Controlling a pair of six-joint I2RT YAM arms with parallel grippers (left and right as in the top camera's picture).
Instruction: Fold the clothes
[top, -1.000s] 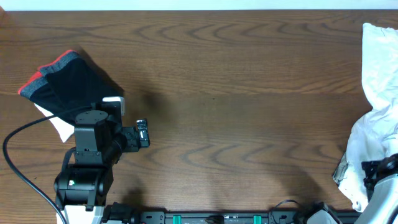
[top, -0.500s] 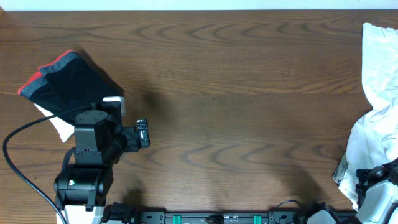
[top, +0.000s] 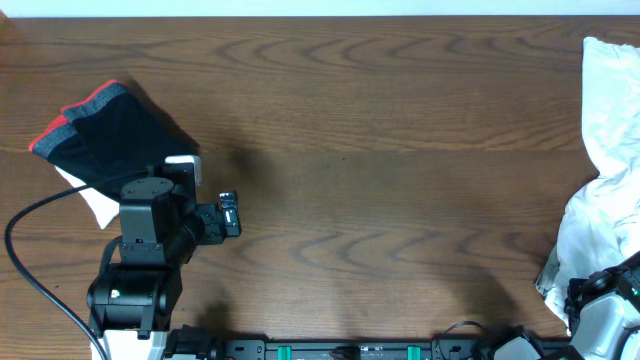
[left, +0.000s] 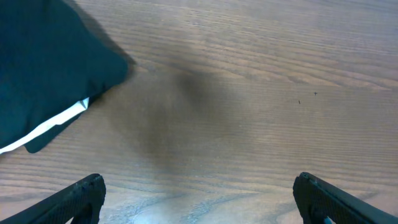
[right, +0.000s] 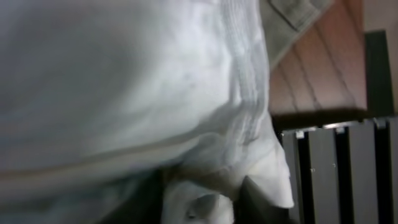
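Black folded cloth with red trim (top: 105, 125) lies at the far left of the dark wooden table (top: 380, 120). Just beside it, the left gripper (top: 228, 215) hangs with its jaws spread wide, holding nothing. Well apart, at the right edge, the crumpled white cotton T-shirt (top: 608, 140) sits in a heap, not yet spread. The right gripper (top: 592, 298) is down at the heap's near corner, nipped on a fold of it. I judge this the opening pick-up: the next move calls for drawing the shirt toward the middle and laying it flat. Overhead hides the grip itself; the right wrist view shows the stitched hem (right: 245, 106) bunched between dark fingers (right: 252, 199)
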